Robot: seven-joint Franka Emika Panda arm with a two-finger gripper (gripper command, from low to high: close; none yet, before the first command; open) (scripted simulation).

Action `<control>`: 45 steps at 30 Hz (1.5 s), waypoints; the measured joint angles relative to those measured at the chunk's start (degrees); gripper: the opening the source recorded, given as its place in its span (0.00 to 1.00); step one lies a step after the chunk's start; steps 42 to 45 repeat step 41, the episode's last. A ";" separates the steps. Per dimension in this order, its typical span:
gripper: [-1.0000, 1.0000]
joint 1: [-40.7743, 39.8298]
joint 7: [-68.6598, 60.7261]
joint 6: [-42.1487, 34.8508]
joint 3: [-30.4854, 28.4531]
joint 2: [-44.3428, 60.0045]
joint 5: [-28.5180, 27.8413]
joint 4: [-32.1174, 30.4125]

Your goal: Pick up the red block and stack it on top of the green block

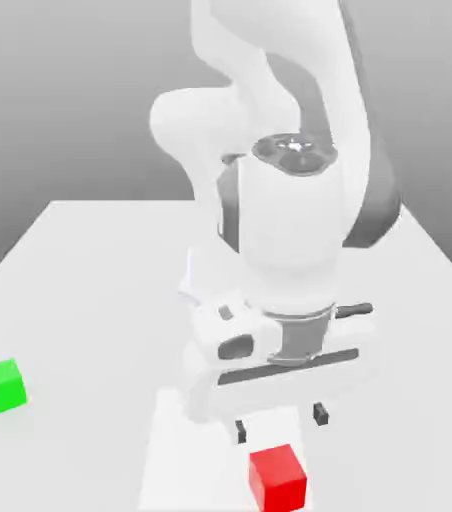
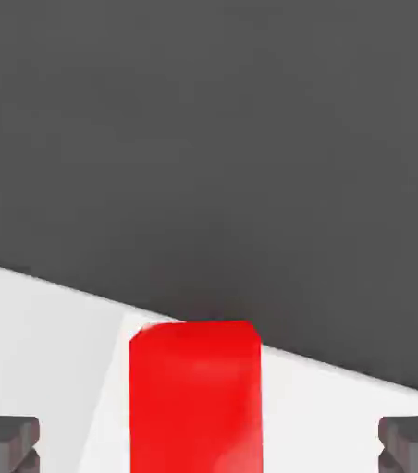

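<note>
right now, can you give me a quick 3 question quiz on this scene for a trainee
1. True or false: the red block is already stacked on the green block.
2. Multiple choice: the gripper is (a) shut on the red block, (b) open above the red block, (c) open above the green block.
3. Short answer: toward which side of the exterior view does the green block sit on the table?

Key
1. False; both blocks rest on the table, well apart.
2. b; the fingers stand wide on either side of the red block, not touching it.
3. The exterior view's left.

white table (image 1: 90,260), grey backdrop (image 1: 60,90)
</note>
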 joint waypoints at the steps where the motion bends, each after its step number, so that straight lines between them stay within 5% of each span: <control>1: 0.50 0.05 0.04 1.66 -0.04 2.08 -0.10 0.26; 2: 0.50 0.11 0.07 3.36 -0.12 4.15 -0.17 0.56; 3: 0.00 0.16 0.12 4.95 -0.17 6.06 -0.24 0.84; 10: 0.00 0.16 0.16 5.26 -0.16 6.47 -0.28 0.89; 15: 0.00 -0.37 -0.17 -1.94 -0.21 -2.13 0.08 -0.52; 31: 0.00 -27.16 -4.41 -5.77 -22.44 -12.27 2.26 -6.96; 38: 0.00 -31.92 -11.22 2.19 -19.46 -3.64 11.25 -7.04; 39: 1.00 -32.47 -11.98 3.25 -18.72 -2.42 12.32 -6.98; 45: 1.00 -32.47 -11.98 3.25 -18.72 -2.42 12.32 -6.98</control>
